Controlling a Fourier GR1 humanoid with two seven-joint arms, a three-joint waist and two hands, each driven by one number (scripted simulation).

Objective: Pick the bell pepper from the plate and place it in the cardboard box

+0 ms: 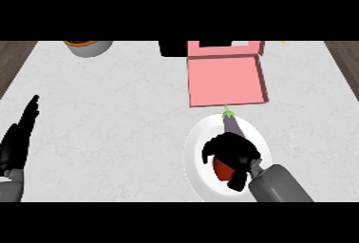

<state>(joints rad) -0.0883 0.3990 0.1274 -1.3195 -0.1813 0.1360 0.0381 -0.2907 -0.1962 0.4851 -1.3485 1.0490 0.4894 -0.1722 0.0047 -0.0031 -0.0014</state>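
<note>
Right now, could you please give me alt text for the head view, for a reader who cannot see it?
The robot's right hand curls over a red bell pepper on a white plate, which also holds a purple eggplant. An open pink box sits just beyond the plate, and the left hand rests open at the view's left edge.

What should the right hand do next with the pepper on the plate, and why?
Probably lift straight up a little. The right hand is curled over the red bell pepper on the white plate; the pink box lies just beyond, with a purple vegetable in between.
</note>
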